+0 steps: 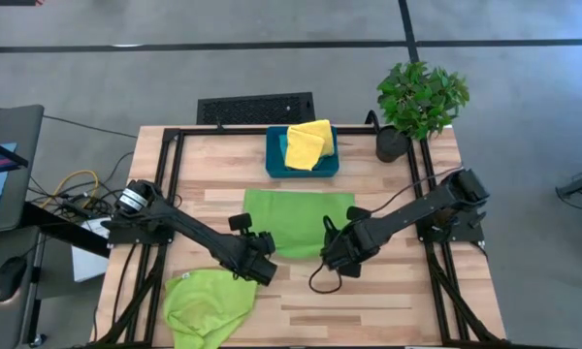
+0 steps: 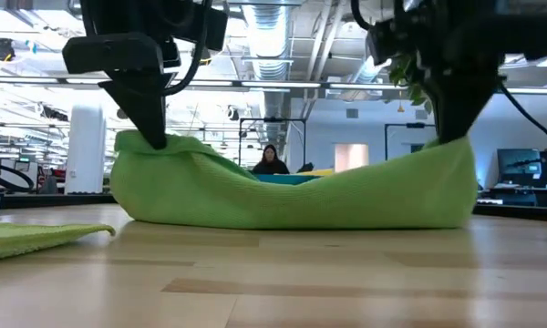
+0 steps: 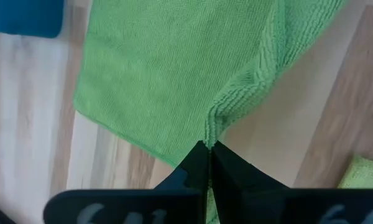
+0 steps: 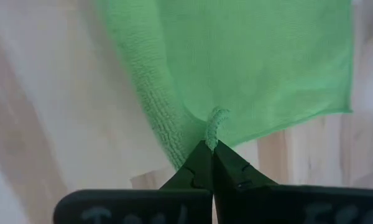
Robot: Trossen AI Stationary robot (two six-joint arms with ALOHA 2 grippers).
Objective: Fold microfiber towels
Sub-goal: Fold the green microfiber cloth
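the green towel (image 1: 298,219) at the middle of the wooden table (image 1: 398,301) was soft cloth with a fine looped, ribbed pile and a matt face. the table showed pale planks with visible grain and a faint sheen. a second lime towel (image 1: 206,306), nearer the table's front edge, looked the same matt fuzzy cloth. the teal bin (image 1: 275,155) at the table's back edge was smooth rigid plastic; the yellow towel (image 1: 307,142) in it was matt cloth. both grippers' fingers (image 3: 198,168) were matt black plastic.

2 lime green towels (image 1: 293,219), yellow towel (image 1: 307,143) in teal bin (image 1: 274,160).
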